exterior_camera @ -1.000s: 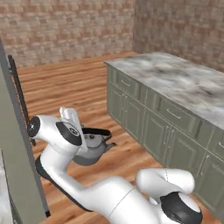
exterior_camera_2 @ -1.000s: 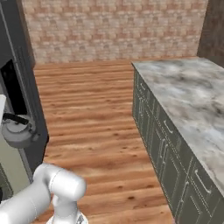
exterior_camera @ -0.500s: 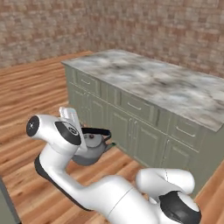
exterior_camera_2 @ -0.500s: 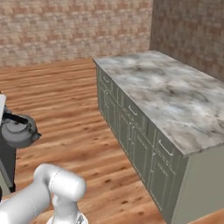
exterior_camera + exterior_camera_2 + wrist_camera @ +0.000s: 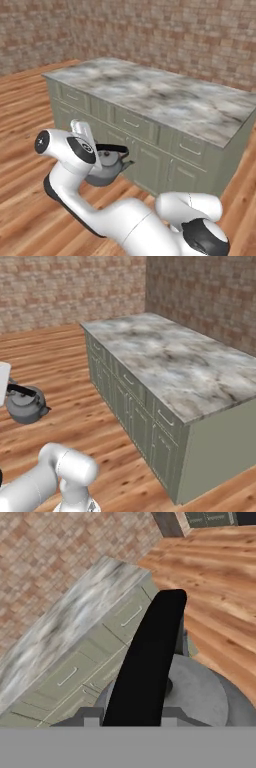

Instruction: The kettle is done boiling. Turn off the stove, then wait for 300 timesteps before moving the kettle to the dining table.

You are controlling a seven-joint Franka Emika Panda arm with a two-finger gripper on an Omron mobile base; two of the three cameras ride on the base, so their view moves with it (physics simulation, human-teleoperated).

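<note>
Left base view has swung from the dark appliance to a marble-topped cabinet block (image 5: 165, 107), so the base is turning with the kettle (image 5: 106, 169) hanging over the floor, its handle clamped in the gripper (image 5: 102, 148), transport underway.

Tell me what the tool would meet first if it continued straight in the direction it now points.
The tool points at the kettle, whose black handle it is already shut on. Going straight on, it would likely meet the front of the marble-topped cabinet block.
</note>
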